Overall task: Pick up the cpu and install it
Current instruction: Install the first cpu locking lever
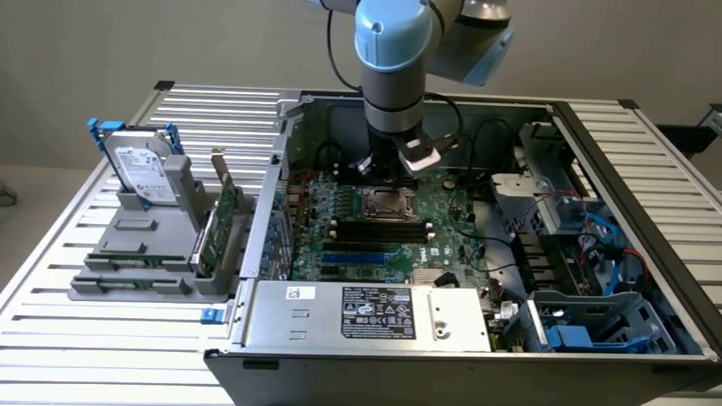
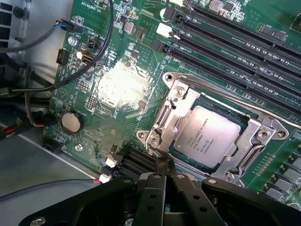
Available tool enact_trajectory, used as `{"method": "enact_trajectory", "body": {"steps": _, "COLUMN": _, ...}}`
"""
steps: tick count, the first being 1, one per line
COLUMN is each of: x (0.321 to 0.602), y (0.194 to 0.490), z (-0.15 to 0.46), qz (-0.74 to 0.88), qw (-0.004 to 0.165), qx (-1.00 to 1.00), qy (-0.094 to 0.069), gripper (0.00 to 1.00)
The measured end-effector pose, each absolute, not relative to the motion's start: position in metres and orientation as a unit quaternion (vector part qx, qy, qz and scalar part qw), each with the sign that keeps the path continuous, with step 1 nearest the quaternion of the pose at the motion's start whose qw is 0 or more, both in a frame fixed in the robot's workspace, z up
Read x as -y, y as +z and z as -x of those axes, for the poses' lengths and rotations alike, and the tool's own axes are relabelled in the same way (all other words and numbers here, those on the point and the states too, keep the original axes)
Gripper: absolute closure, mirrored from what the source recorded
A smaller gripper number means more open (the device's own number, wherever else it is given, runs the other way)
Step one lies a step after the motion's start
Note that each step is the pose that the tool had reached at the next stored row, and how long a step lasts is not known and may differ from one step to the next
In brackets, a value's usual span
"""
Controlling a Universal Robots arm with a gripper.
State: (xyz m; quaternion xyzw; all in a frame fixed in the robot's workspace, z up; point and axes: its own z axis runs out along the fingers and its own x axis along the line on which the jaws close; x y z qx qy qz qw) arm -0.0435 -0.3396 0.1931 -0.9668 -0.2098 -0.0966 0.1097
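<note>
In socket point(image 2: 211, 136) on motherboard point(image 2: 117, 89): cpu point(image 2: 205, 135) seated, silver top visible. Gripper point(image 2: 165, 170) just beside socket frame, jaws closed together, holding nothing.

The exterior view is looking down at an angle from high in front of the open computer case point(image 1: 474, 254), taking in the whole slatted worktop point(image 1: 101, 338); the wrist view is looking steeply down from close above the motherboard point(image 2: 117, 89); both are sharing the processor socket point(image 1: 387, 203).
</note>
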Motion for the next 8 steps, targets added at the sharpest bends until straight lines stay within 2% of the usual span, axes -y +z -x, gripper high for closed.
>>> {"method": "enact_trajectory", "body": {"steps": 8, "x": 0.3396, "y": 0.1929, "z": 0.0418, "qz": 0.966, "qw": 0.113, "qx": 0.209, "qy": -0.097, "gripper": 0.89}}
